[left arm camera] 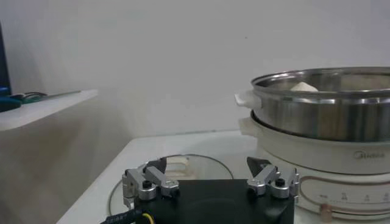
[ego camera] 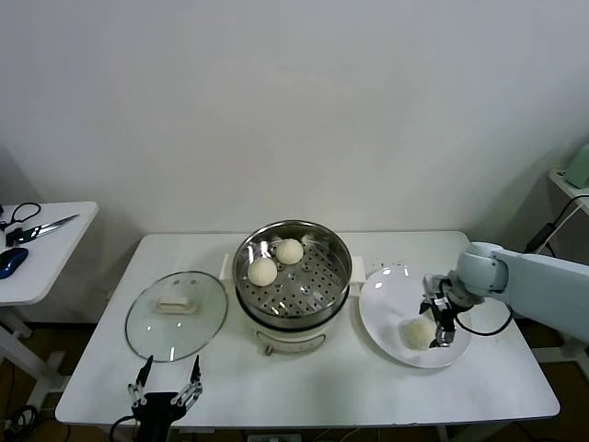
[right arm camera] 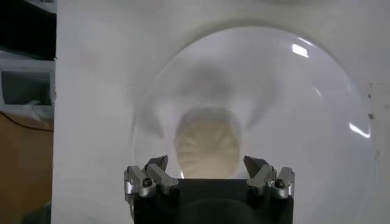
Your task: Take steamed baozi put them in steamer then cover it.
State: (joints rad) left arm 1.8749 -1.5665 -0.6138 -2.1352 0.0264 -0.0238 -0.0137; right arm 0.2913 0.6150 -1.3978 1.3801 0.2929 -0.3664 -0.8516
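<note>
To the right of the steamer (ego camera: pixel 293 276), on the white plate (ego camera: pixel 386 295), the right end effector (ego camera: pixel 440 324) hangs directly over the one baozi (ego camera: pixel 417 332) left on the plate. Its fingers (right arm camera: pixel 152 176) stand spread wide, one on each side of the bun, and hold nothing. Two more buns (ego camera: pixel 275 261) already lie on the perforated tray inside the steamer, toward its far-left part. I see no fourth bun in any view.

The step in hand appears to be the pickup of this plate bun. To do it well:

1. Keep the bun centred between the fingers, as the right wrist view shows it now.
2. Lower until the fingertips pass the widest part of the dome, stopping short of the plate.
3. Close gently. The dough looks soft and will likely dent or tear under a hard squeeze.
4. Lift straight up so the bun clears the steamer's steel rim, then set it on the bare part of the tray nearest the plate, apart from the two buns.

The cover (ego camera: pixel 176 314) lies flat on the table (ego camera: pixel 368 387) left of the steamer. The left end effector (ego camera: pixel 165 385), also wide open and empty, waits near the table's front edge, just in front of the cover.
</note>
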